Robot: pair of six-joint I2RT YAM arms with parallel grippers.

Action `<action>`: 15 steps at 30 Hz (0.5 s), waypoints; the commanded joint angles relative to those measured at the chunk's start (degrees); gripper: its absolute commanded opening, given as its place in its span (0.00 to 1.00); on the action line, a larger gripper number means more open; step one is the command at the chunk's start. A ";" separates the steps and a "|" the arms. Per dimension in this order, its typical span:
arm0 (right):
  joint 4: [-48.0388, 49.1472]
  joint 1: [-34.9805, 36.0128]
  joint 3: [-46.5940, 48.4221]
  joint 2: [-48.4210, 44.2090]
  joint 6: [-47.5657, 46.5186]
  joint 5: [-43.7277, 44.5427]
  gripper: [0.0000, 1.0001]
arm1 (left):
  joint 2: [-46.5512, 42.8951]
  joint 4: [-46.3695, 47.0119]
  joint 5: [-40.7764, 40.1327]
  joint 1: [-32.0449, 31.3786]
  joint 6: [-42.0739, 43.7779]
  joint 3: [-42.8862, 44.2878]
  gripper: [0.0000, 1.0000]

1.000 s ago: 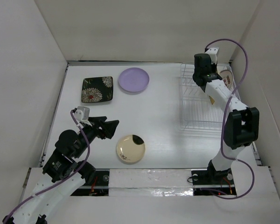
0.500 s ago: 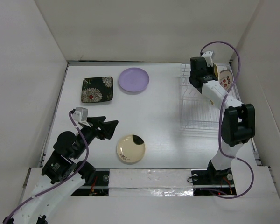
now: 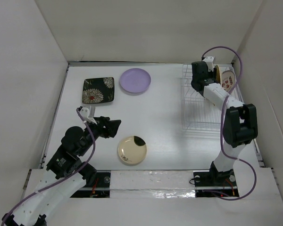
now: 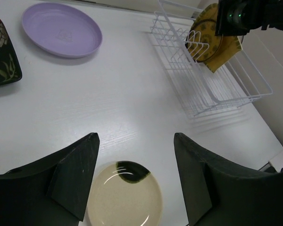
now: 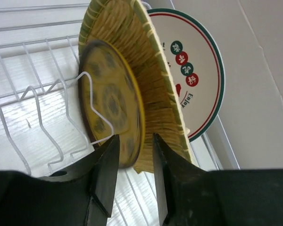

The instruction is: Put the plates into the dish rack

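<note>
The white wire dish rack (image 3: pixel 203 113) stands at the right. At its far end stand the white plate with red marks (image 5: pixel 193 70), the yellow woven plate (image 5: pixel 132 42) and the brown-gold plate (image 5: pixel 108 103). My right gripper (image 5: pixel 136 137) is slightly open around the brown-gold plate's lower rim; the plate looks blurred and leans on a rack wire. My left gripper (image 4: pixel 134 139) is open and empty, high over the table near the cream plate with the black patch (image 4: pixel 125 197). The lilac plate (image 3: pixel 135 80) and the black floral plate (image 3: pixel 98 90) lie flat at the far left. The glossy tan plate is out of view.
White walls enclose the table on the left, back and right. The rack's near slots (image 4: pixel 217 89) hold nothing. The right arm (image 3: pixel 238 125) reaches over the rack's right side.
My right gripper has come down at the rack's far end with the brown-gold plate beside the woven plate. My left gripper has shifted a little toward the cream plate.
</note>
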 commanded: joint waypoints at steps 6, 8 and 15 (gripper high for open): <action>1.89 2.71 -2.59 -11.18 8.94 -8.60 0.66 | 9.56 1.00 -0.88 -0.31 -1.77 1.19 0.46; 3.55 4.64 -6.35 -15.05 10.88 -11.41 0.66 | 11.93 1.00 -0.88 -0.31 -2.91 1.36 0.41; 12.52 19.48 -23.83 -32.02 17.64 -38.54 0.04 | 18.53 -1.11 -2.90 -0.31 -4.41 3.64 0.08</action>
